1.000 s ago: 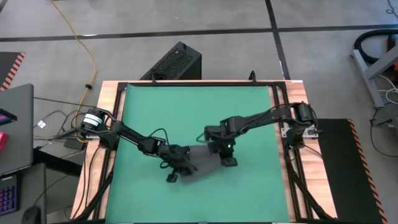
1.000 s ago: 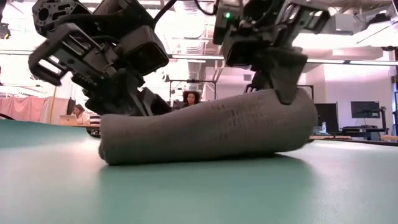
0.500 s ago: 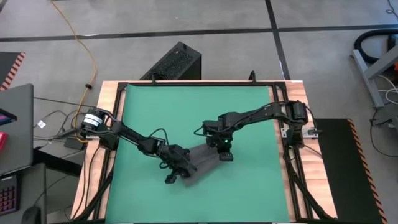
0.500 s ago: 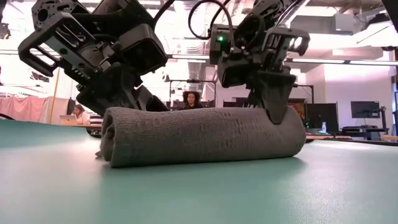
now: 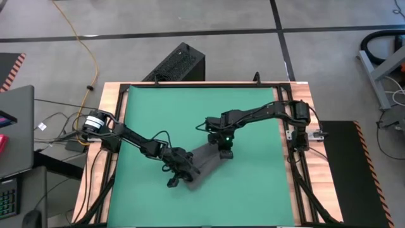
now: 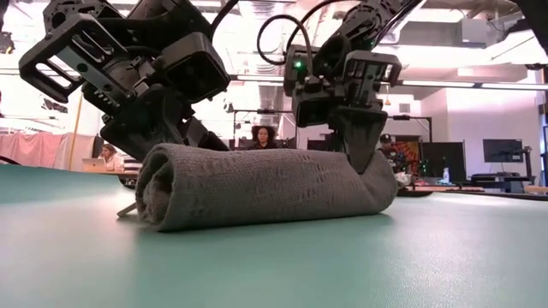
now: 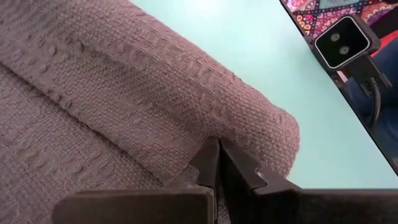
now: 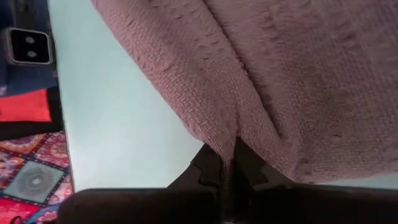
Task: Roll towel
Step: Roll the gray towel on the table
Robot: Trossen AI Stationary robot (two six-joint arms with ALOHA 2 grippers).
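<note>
**Rolled towel held at both ends on the green mat**

The towel (image 5: pixel 204 163) lies as a thick grey roll on the green mat (image 5: pixel 253 196), slightly nearer than the middle of the table (image 5: pixel 124 85). In the high view it runs on a slant, its left end nearer and its right end farther. In the low view the roll (image 6: pixel 257 186) rests on the mat surface, with the spiral of its layers showing at the left end.

The left tool (image 5: pixel 179 175) sits at the nearer, left end of the roll. Its two dark fingers are pressed together, tips meeting against the cloth, as the left wrist view shows (image 7: pixel 216 163); whether any fabric is caught between them cannot be told. The left arm (image 5: pixel 133 140) reaches in from the left edge of the table.

The right tool (image 5: pixel 224 151) stands at the farther, right end of the roll, pointing down onto it. In the right wrist view its fingers are closed on a ridge of the towel (image 8: pixel 236 134), which is pinched between them. In the low view this tool (image 6: pixel 360 158) presses into the right end, which dips under it. The right arm (image 5: pixel 266 113) stretches in from the right edge of the table.

Beyond the table, in the low view, a seated person (image 6: pixel 263 135) is visible in the room.
</note>
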